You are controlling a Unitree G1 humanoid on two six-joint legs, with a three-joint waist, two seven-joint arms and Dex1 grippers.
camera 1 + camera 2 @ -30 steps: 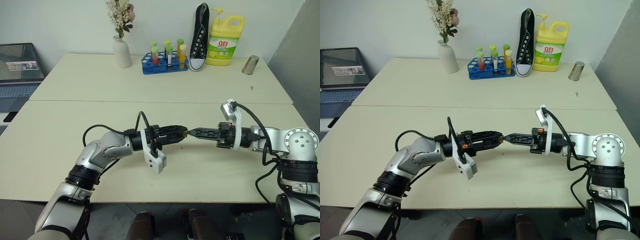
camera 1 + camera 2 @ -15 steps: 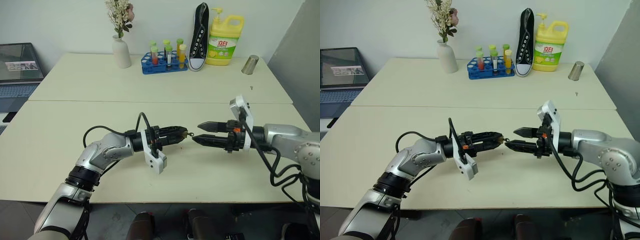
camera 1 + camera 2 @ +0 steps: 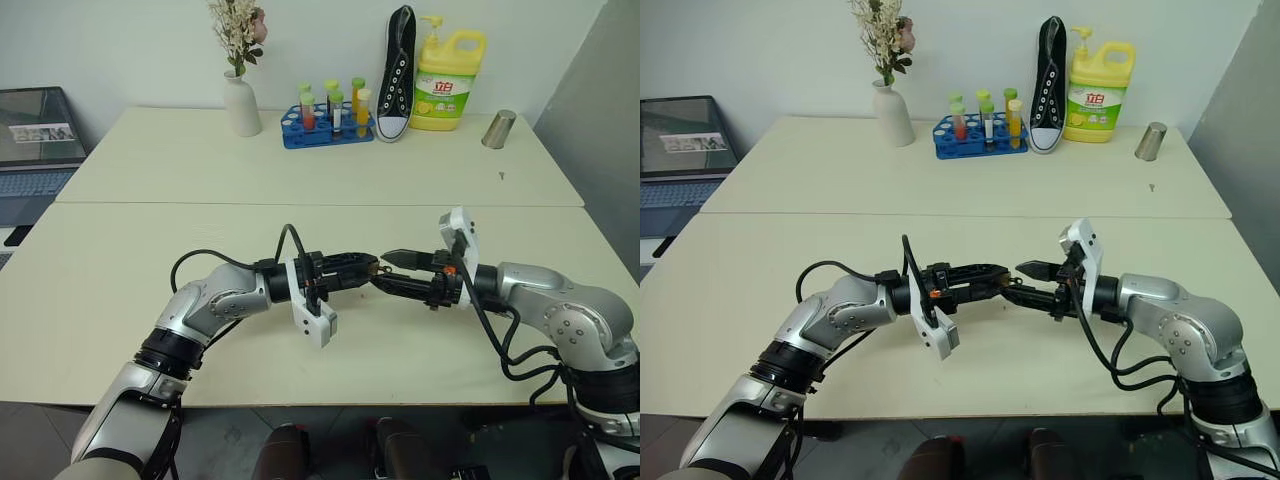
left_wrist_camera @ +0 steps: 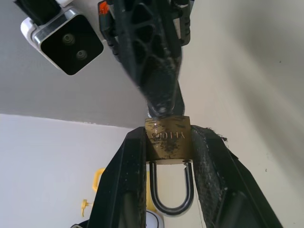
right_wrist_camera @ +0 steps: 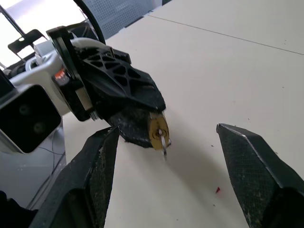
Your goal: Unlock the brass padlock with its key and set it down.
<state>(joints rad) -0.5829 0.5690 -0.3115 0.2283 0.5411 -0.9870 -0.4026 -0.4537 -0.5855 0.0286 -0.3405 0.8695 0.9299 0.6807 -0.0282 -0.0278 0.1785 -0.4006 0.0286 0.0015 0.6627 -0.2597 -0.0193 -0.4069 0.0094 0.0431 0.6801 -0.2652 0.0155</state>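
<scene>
my left gripper (image 3: 372,270) is clamped on the brass padlock (image 4: 168,141), pinching its boxy body between both fingers, with the silvery shackle (image 4: 170,190) pointing back toward my wrist and looking open as far as i can tell. the padlock hangs in the air above the front half of the table (image 3: 120,290), about midway between its left and right edges, not resting on anything. a small key (image 5: 163,144) sticks out of the padlock's end, facing my right gripper (image 5: 166,156), whose fingers stand spread apart with nothing between them, just beside the key.

what worries me: the key is tiny and my right fingers are wide, so if i close a little off-centre i may catch the padlock body or my own left fingertips instead of the key. a sideways shove could also twist the padlock out of my left gripper's pinch and drop it on the table. turning without a firm hold on the key would probably just slip.

there is stamped lettering on the padlock face in the left wrist view, but i cannot read it. the yellow detergent jug (image 3: 449,80) at the table's far edge has a label with characters too small to make out.
</scene>
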